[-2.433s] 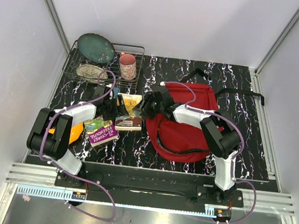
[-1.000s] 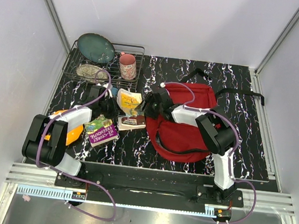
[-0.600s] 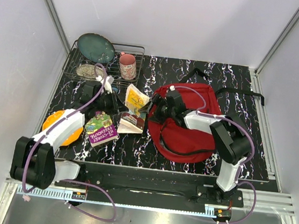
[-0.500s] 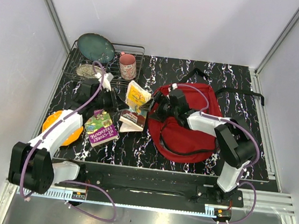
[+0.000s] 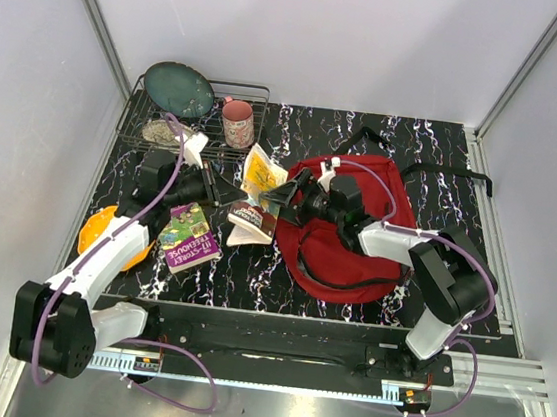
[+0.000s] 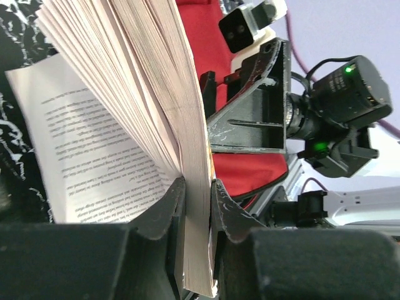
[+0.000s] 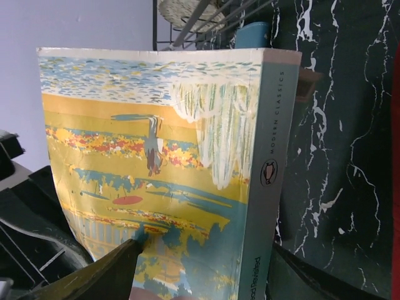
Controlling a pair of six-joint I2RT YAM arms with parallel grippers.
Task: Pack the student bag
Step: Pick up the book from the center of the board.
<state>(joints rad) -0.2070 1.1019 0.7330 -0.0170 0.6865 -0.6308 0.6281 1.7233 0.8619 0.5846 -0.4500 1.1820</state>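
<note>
Fingers of the left gripper are clamped on the lower edge of a yellow and teal paperback book, pinching its cover and a thick block of pages. The remaining leaves fan away to one side, with a printed page showing. The paperback is held upright off the tabletop, between the two arms.

Facing it from the other side, the right gripper has its jaws spread wide, with the book's lower part between them. The right wrist view is filled by the painted cover and teal spine. Whether those fingers touch the book cannot be told.

The raised paperback, its cover dark red at the lower end, is above the black, white-veined marble-patterned table. A purple and green book lies just left of it, and an orange round plate shows partly under the left arm.

The student bag, a large red fabric backpack, lies flat on the right half of the table, under the right arm. Its black straps trail toward the far right corner.

At the far left stands a wire rack holding a teal plate, a pink patterned mug and a speckled dish.
</note>
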